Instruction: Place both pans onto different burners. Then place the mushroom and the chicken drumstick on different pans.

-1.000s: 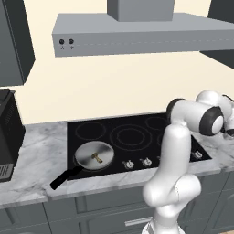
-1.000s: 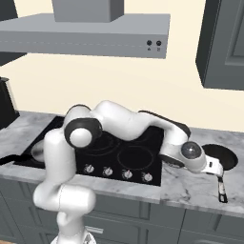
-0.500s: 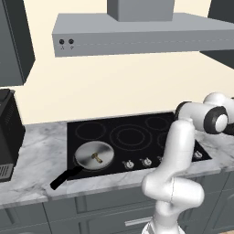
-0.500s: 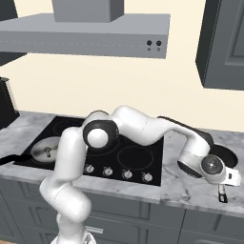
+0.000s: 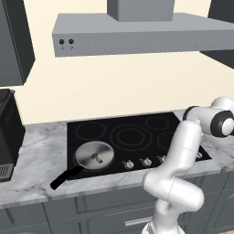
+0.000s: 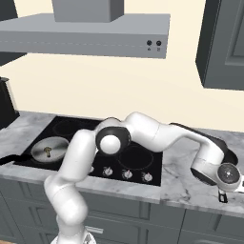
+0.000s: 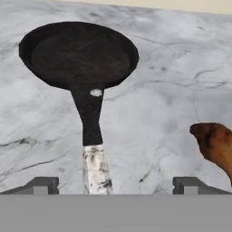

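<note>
Pans first: the silver pan (image 5: 94,154) already sits on the front-left burner (image 5: 93,155) of the black cooktop (image 5: 137,123), its black handle hanging over the edge toward the marble surface (image 6: 186,178), and the mushroom (image 5: 96,157), as far as I can tell, lies inside it. Over the last second the arm has swung out to the right and stretched low over the surface beside the cooktop, so the hand now looks at a slant at the dark pan (image 7: 78,53), which rests flat on the marble, off any burner, with its black-and-pale handle (image 7: 94,154) running back toward the camera. The claw (image 7: 114,185) stands fully open and empty, its two tips astride the pale end of that handle but apart from it. I judge this to be the approach for picking up the second pan; the first half of the task is half done. The chicken drumstick (image 7: 215,144) lies on the marble just to the right of the handle, untouched. No brand, label or readable writing appears anywhere; the hood (image 6: 86,35) bears two small dark buttons.
</note>
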Available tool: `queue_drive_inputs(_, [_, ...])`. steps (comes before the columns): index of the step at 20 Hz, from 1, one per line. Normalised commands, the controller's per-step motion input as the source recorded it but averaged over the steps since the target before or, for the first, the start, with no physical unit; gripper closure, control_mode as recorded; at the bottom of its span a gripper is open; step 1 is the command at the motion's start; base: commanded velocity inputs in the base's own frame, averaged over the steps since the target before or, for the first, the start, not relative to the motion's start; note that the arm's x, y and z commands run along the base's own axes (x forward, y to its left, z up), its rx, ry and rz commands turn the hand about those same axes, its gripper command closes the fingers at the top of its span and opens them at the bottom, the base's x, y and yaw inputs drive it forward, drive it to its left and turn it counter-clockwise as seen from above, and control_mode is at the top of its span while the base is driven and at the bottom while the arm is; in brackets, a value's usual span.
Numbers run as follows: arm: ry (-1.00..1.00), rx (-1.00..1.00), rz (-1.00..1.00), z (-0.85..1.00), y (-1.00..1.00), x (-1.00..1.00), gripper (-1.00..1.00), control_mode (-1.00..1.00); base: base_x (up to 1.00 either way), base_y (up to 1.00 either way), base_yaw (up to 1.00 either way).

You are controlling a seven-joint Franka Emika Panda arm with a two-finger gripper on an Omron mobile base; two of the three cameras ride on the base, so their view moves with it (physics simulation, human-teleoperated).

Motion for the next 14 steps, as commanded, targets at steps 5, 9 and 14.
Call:
queue_drive_inputs(5, [0.13, 0.0, 0.02, -0.44, -0.04, 0.2, -1.0, -1.0, 0.0, 0.0, 0.0])
queue_drive_inputs(9, [0.11, 0.0, 0.03, -0.18, -0.03, 0.3, -1.0, -1.0, 0.0, 0.0, 0.0])
queue_drive_inputs(14, [0.07, 0.0, 0.02, -0.06, -0.22, 0.28, -1.0, -1.0, 0.0, 0.0, 0.0])
